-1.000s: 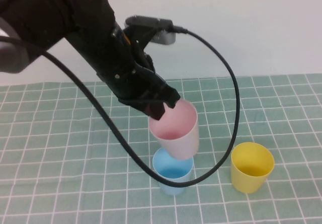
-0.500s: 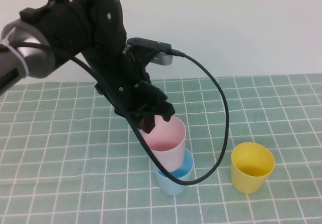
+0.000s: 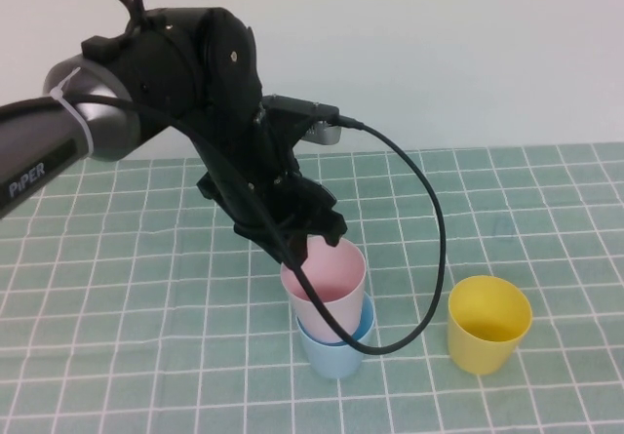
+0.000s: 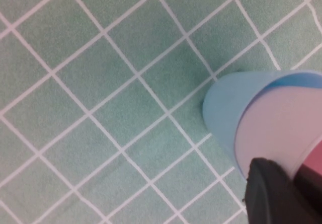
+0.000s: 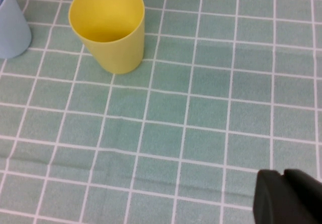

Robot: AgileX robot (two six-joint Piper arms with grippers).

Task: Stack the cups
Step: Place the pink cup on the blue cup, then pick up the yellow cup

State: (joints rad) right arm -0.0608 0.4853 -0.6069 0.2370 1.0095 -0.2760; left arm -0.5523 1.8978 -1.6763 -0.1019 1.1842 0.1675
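The left gripper (image 3: 304, 242) is closed on the far rim of the pink cup (image 3: 324, 280), which sits nested in the blue cup (image 3: 334, 349) near the middle of the green checked mat (image 3: 546, 210). The yellow cup (image 3: 487, 323) stands upright to their right, apart from them. The right gripper (image 5: 288, 198) hangs over bare mat near the yellow cup; its fingers look closed together.
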